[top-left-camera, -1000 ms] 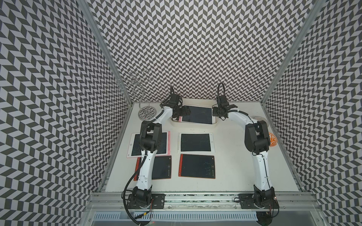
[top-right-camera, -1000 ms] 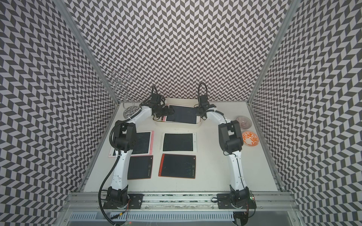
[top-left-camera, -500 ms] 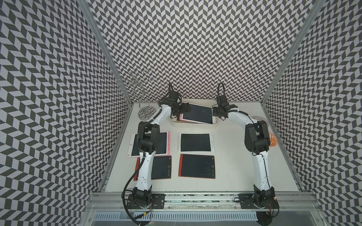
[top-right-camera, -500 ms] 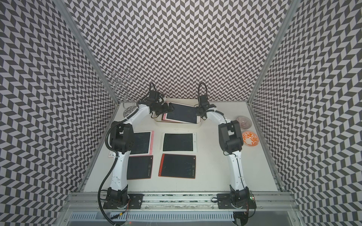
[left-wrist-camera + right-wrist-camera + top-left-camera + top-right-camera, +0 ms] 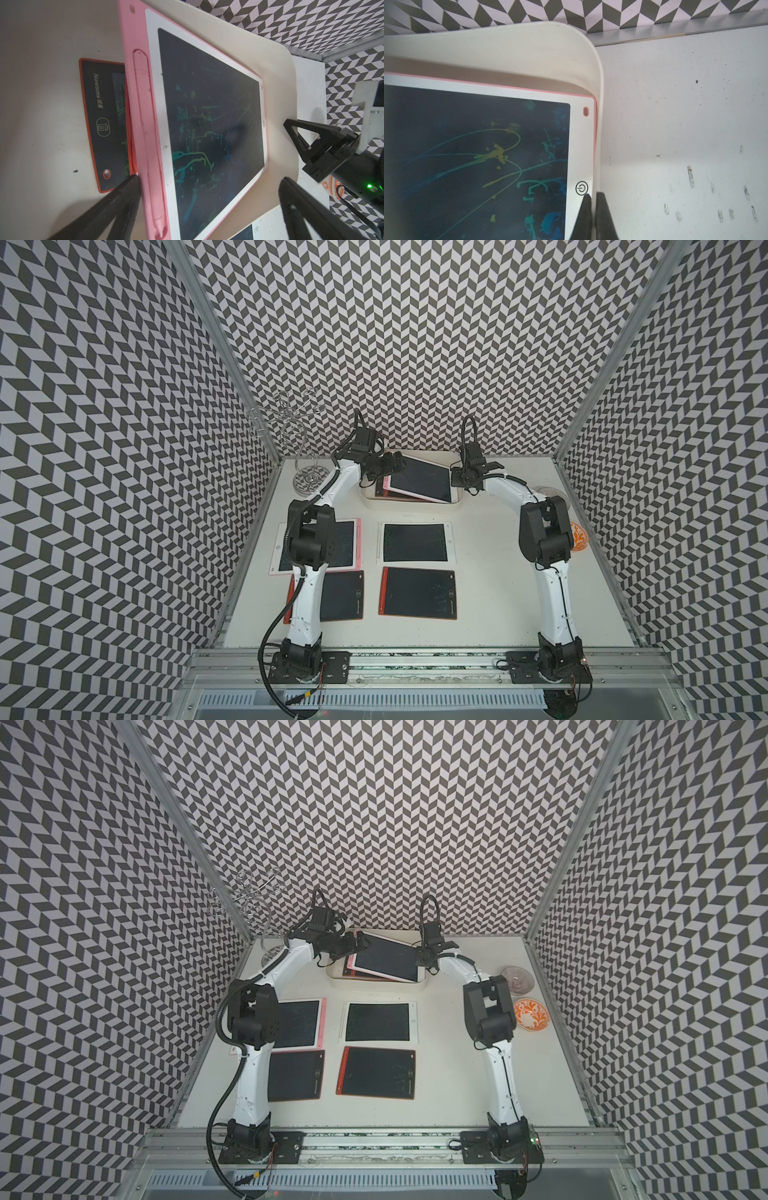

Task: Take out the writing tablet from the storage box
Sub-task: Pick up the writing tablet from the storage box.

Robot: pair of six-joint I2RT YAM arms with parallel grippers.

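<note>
Pink writing tablet (image 5: 207, 124), thin, stiff, likely light, leans tilted in the cream storage box (image 5: 280, 68); its edge looks best to grip. The left gripper (image 5: 211, 180) gapes wide; the right gripper (image 5: 592, 196) is clenched.

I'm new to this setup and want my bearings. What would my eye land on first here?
The black-and-white chevron walls surround everything. At the far end, a pink writing tablet leans tilted in the cream storage box, with the open left end effector at its edge and the right end effector shut on the box's rim. Four more tablets lie in a grid in front.
</note>
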